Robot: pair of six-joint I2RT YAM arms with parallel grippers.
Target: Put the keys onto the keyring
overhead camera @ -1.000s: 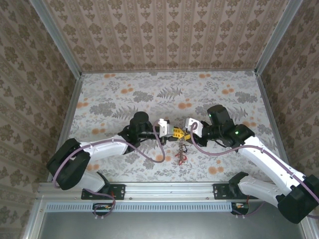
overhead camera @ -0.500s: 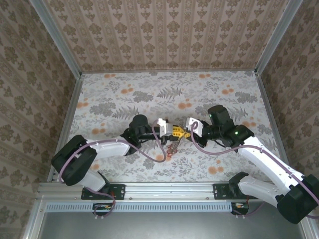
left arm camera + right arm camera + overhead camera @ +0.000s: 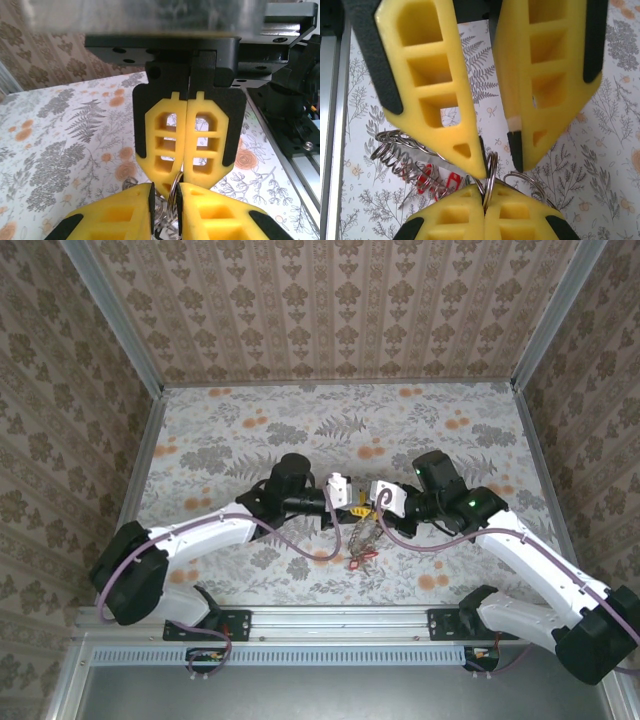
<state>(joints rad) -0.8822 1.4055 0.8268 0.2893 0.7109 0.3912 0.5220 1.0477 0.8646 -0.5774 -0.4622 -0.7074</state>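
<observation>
No writing, label, brand, number or sign can be read anywhere in these views.

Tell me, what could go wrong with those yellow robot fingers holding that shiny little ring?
The right gripper pinches the thin silver wire keyring only at its fingertips, so it might twist or slip out. The left gripper sits slightly open around that keyring, tip to tip with the right gripper; pushing closer could bump them. The keys with red plastic tags and the coiled silver wire bunched just beneath could snag.
</observation>
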